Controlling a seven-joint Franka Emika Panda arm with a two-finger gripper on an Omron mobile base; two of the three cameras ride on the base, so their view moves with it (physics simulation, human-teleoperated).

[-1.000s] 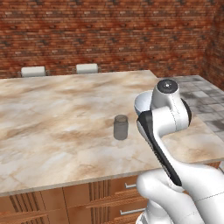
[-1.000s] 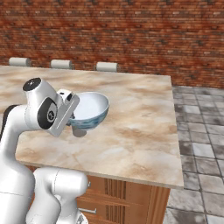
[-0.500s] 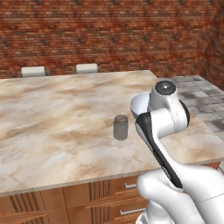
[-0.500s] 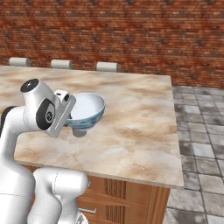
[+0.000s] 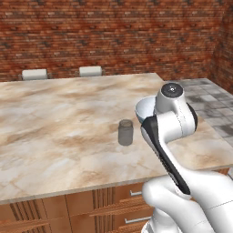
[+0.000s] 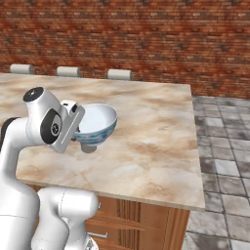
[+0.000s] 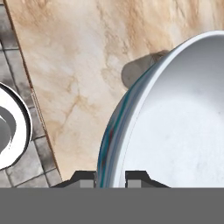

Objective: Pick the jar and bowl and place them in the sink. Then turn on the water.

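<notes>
Jar [image 5: 125, 132] beside lifted bowl [image 6: 96, 122], left base view

Pale blue-white bowl [image 6: 96, 123]; grey jar [image 5: 125, 132]; beige marbled counter [image 5: 68, 118].

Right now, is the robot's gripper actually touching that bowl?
Touching. In the hand view the two fingertips sit on either side of the bowl rim, pinching it; the right base view shows it lifted off the counter.

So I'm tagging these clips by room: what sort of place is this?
Most likely a kitchen: a marble-look counter over wooden drawers, a brick wall behind, and a bowl and jar on hand.
</notes>
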